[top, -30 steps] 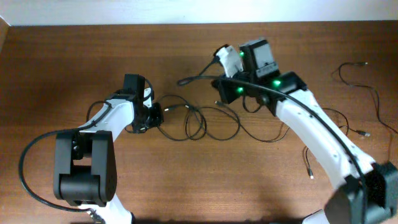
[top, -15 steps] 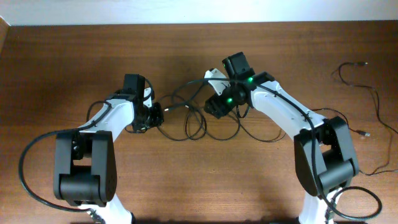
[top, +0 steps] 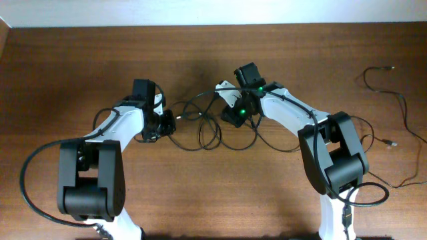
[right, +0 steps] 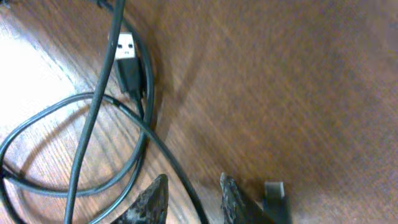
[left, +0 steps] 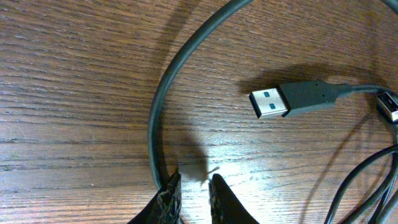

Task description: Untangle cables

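The cables [top: 213,132] lie as thin black loops tangled at the table's middle, between my two grippers. My left gripper [top: 168,123] is low at the bundle's left end. In the left wrist view its fingertips [left: 171,193] stand a narrow gap apart over bare wood. One cable [left: 152,124] curves down and runs under the left fingertip, and a USB plug [left: 270,102] lies to the right. My right gripper [top: 230,115] is at the bundle's upper right. Its jaws [right: 193,190] are open, with one cable [right: 186,180] running between them. Another plug [right: 126,46] lies further out.
Separate thin cables lie at the far right of the wooden table [top: 67,67], one near the back [top: 383,80] and one lower down [top: 387,141]. A small silvery plug tip [right: 273,190] sits just beside my right gripper's right finger.
My right arm has come almost straight down over the bundle, its jaws now astride one cable. The left arm has stayed in place.
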### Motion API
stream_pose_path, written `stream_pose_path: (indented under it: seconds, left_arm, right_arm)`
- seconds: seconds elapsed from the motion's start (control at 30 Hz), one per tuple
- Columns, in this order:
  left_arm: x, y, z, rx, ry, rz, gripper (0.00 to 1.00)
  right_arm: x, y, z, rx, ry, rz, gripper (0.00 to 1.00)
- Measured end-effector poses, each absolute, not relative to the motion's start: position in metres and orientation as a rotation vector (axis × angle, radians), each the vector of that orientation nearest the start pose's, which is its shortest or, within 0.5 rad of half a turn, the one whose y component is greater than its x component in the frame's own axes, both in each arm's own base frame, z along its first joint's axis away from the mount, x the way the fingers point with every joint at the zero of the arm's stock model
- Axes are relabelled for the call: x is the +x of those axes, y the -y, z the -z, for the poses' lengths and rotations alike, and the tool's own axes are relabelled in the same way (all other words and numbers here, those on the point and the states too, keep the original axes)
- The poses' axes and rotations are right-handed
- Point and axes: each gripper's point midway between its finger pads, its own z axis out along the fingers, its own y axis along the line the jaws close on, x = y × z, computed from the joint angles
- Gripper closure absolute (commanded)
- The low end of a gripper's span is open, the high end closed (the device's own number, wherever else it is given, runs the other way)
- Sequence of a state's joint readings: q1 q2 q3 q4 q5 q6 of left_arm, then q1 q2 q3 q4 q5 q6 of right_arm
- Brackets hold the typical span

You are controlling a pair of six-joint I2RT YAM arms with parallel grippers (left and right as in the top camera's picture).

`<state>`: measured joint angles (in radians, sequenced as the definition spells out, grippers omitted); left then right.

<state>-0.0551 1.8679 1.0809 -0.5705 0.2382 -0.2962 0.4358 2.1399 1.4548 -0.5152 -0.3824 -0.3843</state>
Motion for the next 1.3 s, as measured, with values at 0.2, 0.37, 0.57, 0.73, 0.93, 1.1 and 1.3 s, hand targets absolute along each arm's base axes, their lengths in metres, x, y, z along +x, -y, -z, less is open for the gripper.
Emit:
stream_pose_path:
  seconds: [0.2, 0.37, 0.57, 0.73, 0.93, 1.1, 1.3]
  left_arm:
    - [0.361, 0.061, 0.001, -0.317, -2.930, 0.402, 0.82]
    - [0.361, 0.060, 0.001, -0.317, -2.930, 0.402, 0.83]
    - [0.361, 0.060, 0.001, -0.317, -2.930, 0.399, 0.83]
    - [0.361, 0.060, 0.001, -0.317, -2.930, 0.398, 0.83]
    - [0.361, 0.060, 0.001, -0.317, -2.929, 0.399, 0.83]
    - [0.361, 0.060, 0.001, -0.317, -2.928, 0.398, 0.83]
    - [0.362, 0.060, 0.001, -0.316, -2.926, 0.399, 0.81]
  right_arm:
    - [0.401, -0.258, -0.008, -1.185, -2.475, -0.544, 0.96]
    - [0.404, -0.260, -0.023, -1.093, -2.529, -0.576, 0.96]
    - [0.412, -0.264, -0.139, -1.033, -2.318, -0.559, 0.96]
    - [0.407, -0.263, -0.244, -0.993, -2.059, -0.531, 0.96]
    - [0.397, -0.257, -0.350, -0.929, -1.746, -0.486, 0.96]
    - [0.396, -0.244, -0.412, -0.837, -1.565, -0.393, 0.96]
    - [0.410, -0.214, -0.406, -0.718, -1.657, -0.219, 0.96]
